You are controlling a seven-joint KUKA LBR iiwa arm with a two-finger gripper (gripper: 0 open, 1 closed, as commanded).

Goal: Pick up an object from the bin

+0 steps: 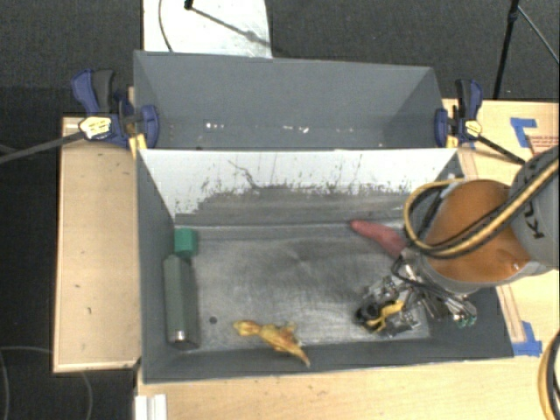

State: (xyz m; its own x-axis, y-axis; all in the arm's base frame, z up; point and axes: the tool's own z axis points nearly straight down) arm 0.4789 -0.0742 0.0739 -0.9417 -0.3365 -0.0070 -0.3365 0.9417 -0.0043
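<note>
Camera view had our gripper down low by the bin floor, and we honestly couldn't tell if it was wide or narrow. Pink thing sat just behind it, yellow toy well off to its view-left.

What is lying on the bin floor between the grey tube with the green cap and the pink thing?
The yellow toy: in the camera view, it lies toward the front, between the grey tube and the pink thing.
</note>
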